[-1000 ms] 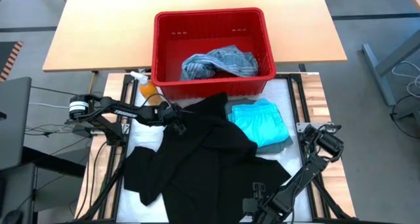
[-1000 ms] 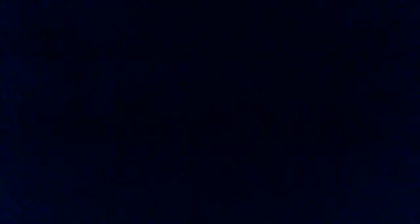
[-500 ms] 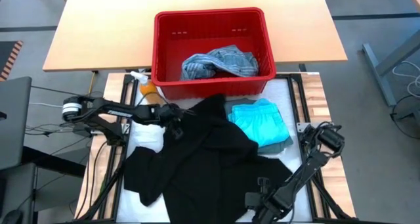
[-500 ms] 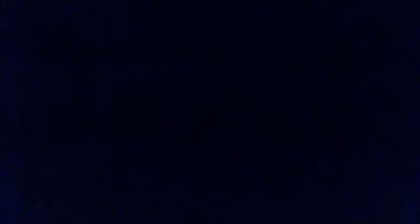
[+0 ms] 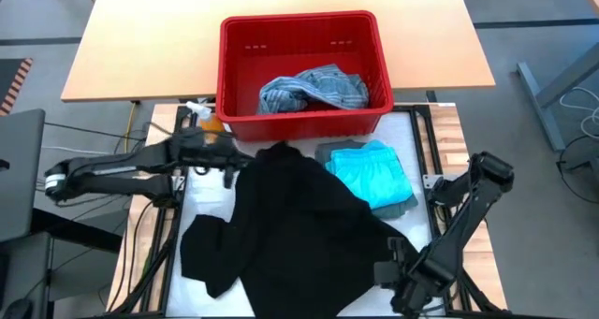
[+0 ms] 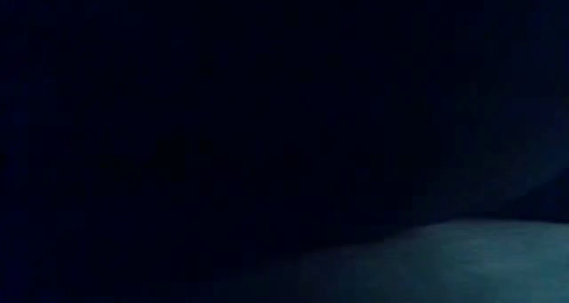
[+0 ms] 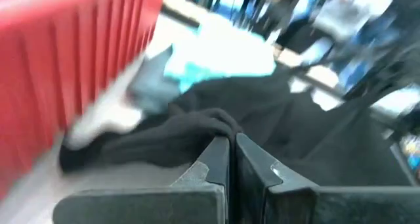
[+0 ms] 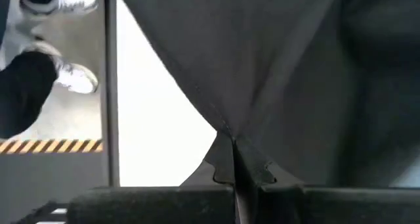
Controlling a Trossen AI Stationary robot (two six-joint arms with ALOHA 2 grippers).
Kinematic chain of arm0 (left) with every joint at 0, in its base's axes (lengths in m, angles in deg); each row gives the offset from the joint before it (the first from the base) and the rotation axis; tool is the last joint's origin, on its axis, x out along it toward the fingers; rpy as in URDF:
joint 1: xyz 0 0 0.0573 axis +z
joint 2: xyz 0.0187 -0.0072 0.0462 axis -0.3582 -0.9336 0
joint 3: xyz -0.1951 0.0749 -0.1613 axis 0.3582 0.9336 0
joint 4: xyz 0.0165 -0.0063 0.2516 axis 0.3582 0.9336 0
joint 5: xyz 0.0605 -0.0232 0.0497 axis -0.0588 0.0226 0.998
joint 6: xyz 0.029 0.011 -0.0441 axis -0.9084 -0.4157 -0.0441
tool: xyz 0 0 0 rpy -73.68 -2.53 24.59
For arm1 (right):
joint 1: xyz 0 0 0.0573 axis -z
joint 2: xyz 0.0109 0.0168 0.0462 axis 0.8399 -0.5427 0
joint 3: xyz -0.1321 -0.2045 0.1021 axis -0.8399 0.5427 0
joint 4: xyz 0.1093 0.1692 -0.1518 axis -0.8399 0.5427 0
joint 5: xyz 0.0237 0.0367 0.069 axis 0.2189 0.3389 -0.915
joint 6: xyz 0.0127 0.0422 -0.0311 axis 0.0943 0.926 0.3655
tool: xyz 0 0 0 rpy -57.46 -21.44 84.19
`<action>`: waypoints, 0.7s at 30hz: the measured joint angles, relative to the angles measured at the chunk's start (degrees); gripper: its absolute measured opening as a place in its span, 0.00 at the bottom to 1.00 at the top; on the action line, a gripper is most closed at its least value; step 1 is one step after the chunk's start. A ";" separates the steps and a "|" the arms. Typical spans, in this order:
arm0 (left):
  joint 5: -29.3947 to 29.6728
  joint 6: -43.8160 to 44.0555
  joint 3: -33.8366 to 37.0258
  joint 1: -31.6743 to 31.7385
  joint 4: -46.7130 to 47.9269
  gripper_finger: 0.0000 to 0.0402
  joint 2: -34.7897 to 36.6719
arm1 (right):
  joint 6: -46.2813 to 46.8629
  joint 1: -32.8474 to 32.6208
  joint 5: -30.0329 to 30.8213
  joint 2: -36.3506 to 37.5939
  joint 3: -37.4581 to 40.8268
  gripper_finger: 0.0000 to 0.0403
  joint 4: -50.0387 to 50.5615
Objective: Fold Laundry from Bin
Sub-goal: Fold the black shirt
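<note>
A black garment [image 5: 299,225] lies spread over the white table mat, and both my grippers are shut on it. My left gripper [image 5: 241,166] holds its far left part just in front of the red bin [image 5: 234,76]. My right gripper [image 5: 388,255] holds its near right part. A mottled blue-grey garment [image 5: 314,87] lies inside the bin. A turquoise garment [image 5: 372,174] rests folded on a grey-green one [image 5: 329,153] at the right of the mat. The low view is almost wholly dark. My left gripper pinches a bunched fold of the black garment [image 7: 209,127] between its two fingers, which come nearly level from the table's left. The cloth rises to the fingers and the rest trails down onto the mat. My right gripper pinches a fold of the black garment [image 8: 226,129] between its two fingers, which point steeply down. Creases fan out taut from the pinch, and that part is lifted off the mat.
An orange spray bottle [image 5: 208,123] stands by the bin's near left corner, close to my left arm. The wooden table [image 5: 140,48] carries the bin beyond the mat. Bare white mat [image 5: 208,197] shows at the left of the black garment.
Both grippers have risen. My left gripper has gone mostly straight up and tipped up toward level, pulling the garment's far part up. My right gripper has gone up and toward the right edge, lifting the near right part. The garment's middle stays on the mat.
</note>
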 joint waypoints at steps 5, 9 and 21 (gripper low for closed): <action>0.01 1.02 -2.78 1.51 3.41 0.00 10.18 | -0.36 -1.65 4.99 4.43 -0.07 0.04 5.47; 0.55 1.49 -5.84 2.78 7.39 0.00 15.30 | -0.49 -2.90 9.75 7.70 -0.09 0.04 6.07; 10.04 -1.56 -28.26 6.00 31.83 0.00 12.85 | -9.43 -5.69 21.71 16.35 -0.70 0.04 6.16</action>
